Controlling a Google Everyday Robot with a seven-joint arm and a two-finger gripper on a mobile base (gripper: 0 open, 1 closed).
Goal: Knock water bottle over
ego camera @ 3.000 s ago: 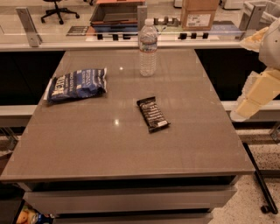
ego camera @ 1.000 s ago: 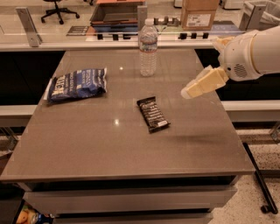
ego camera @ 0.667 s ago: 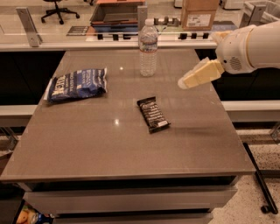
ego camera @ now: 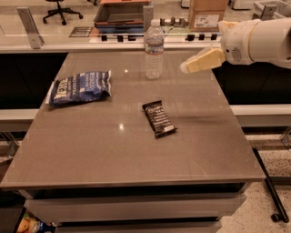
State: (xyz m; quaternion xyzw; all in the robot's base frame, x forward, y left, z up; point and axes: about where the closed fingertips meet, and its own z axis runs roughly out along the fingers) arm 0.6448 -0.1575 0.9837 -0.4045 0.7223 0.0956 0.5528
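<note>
The water bottle (ego camera: 154,49) stands upright near the far edge of the grey table (ego camera: 113,150). It is clear and ribbed, with a white cap and a pale label band. My gripper (ego camera: 185,67) comes in from the right on a white arm and hovers above the table, a short way to the right of the bottle at about its mid height, not touching it. A dark snack bar (ego camera: 159,118) lies flat in the middle of the table.
A blue chip bag (ego camera: 79,87) lies at the table's left. Behind the table runs a counter with a cardboard box (ego camera: 208,13), a dark tray (ego camera: 120,13) and a glass partition post (ego camera: 28,27). An office chair (ego camera: 61,7) stands far back.
The arm has swung in from the right side and moved left and back toward the bottle. The bottle, snack bar and chip bag have not moved.
</note>
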